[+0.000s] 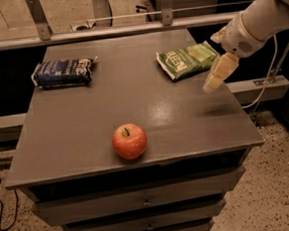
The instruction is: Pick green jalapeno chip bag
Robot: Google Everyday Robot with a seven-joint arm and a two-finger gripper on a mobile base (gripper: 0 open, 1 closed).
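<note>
The green jalapeno chip bag (187, 60) lies flat near the far right of the grey cabinet top (85, 121). It is green with white lettering. My gripper (215, 76) hangs from the white arm at the right, above the cabinet's right edge, just right of and in front of the bag, not touching it.
A dark blue chip bag (62, 73) lies at the far left of the cabinet top. A red apple (129, 141) stands near the front edge. Drawers (140, 199) sit below the top. A metal rail (104, 31) runs behind the cabinet.
</note>
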